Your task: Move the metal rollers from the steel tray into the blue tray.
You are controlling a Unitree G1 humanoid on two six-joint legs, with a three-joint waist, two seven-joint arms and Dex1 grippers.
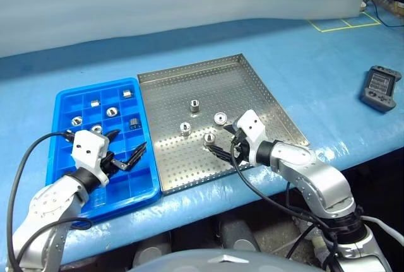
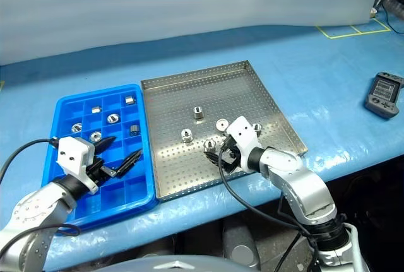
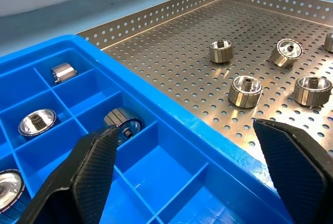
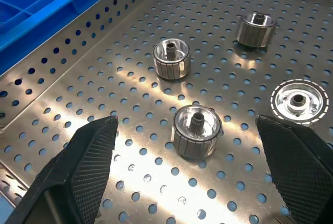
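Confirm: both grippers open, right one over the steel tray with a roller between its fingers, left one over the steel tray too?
Not quite. The left gripper hangs over the blue tray, not the steel tray, as the left eye view shows. The rest holds: right gripper open, roller between its fingers.

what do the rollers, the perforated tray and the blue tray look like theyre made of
Metal rollers: polished metal, likely steel, with bright mirror glints and ribbed sides.
Steel tray: sheet metal, probably stainless, with a brushed silver sheen and punched holes.
Blue tray: moulded plastic, glossy, one even colour, with thin rounded dividers.
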